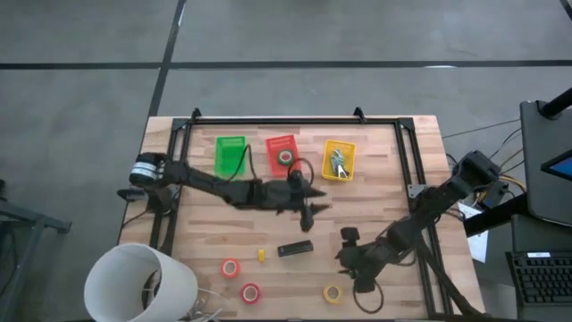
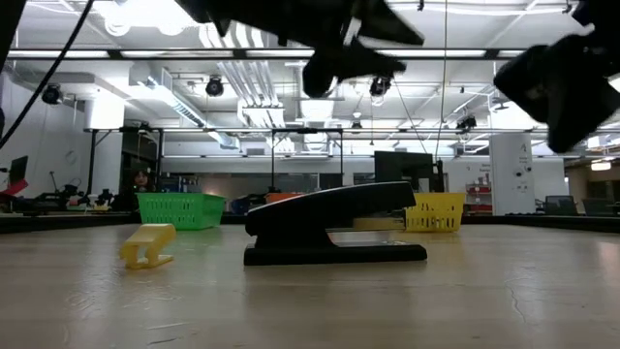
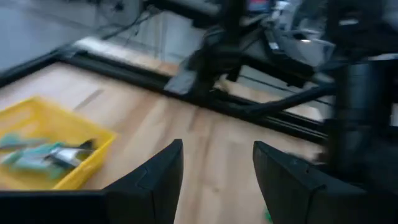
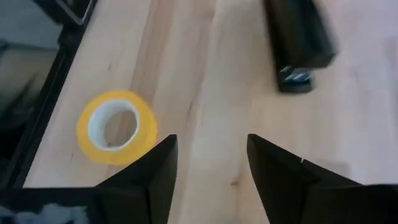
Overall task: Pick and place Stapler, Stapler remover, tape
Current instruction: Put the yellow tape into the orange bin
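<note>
The black stapler (image 1: 295, 249) lies flat on the wooden table near its middle front and shows as well in the low view (image 2: 329, 228) and the right wrist view (image 4: 298, 43). The stapler remover (image 1: 339, 164) lies left of the stapler. A yellow tape roll (image 4: 115, 127) lies flat near the front edge, two red tape rolls (image 1: 231, 267) (image 1: 251, 292) lie further left, and a green tape roll (image 1: 284, 158) sits in the red basket. My left gripper (image 1: 315, 208) hangs open above the table's middle. My right gripper (image 4: 211, 168) is open, between the stapler and the yellow roll, touching nothing.
A green basket (image 1: 231, 155), a red basket (image 1: 282, 154) and the yellow basket (image 1: 339, 161) stand in a row at the back. The small yellow stapler remover lies left of the stapler. A white bucket-like thing (image 1: 138, 282) stands at the front left corner.
</note>
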Robot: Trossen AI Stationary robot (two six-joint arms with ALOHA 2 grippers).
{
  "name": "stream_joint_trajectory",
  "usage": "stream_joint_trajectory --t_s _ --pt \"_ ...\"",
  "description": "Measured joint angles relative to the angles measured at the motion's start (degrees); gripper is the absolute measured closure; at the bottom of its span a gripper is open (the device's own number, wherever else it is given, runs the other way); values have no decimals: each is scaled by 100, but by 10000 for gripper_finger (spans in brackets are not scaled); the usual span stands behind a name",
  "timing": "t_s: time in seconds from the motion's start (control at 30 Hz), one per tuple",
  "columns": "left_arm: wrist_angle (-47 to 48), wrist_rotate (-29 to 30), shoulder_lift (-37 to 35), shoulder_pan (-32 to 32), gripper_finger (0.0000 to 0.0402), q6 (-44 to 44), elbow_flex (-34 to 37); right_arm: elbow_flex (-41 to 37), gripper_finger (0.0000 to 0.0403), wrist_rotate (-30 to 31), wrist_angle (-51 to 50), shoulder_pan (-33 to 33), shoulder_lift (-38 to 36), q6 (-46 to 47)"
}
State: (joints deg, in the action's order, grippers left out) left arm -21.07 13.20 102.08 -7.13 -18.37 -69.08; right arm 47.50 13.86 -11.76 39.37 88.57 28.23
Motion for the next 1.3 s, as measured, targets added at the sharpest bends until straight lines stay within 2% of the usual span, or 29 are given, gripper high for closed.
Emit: stream_joint_trajectory --t_s 0.13,0.33,0.53,0.73,1.03,1.3 --pt "-439 302 0 -424 206 369 2 306 194 -324 111 -4 511 155" --pt "-884 358 -106 -654 206 578 0 888 192 -926 142 1 1251 141" --pt "-803 359 -127 -682 208 531 0 1306 193 -987 -189 -2 1642 -9" --pt "-795 359 -127 -680 207 595 0 1219 201 -986 -285 -29 1613 -72" --pt "-852 355 -127 -680 207 689 0 1046 249 -1074 -192 -166 1615 -103" --pt "-845 340 -127 -680 207 710 0 1044 326 -1118 -197 -171 1612 -258"
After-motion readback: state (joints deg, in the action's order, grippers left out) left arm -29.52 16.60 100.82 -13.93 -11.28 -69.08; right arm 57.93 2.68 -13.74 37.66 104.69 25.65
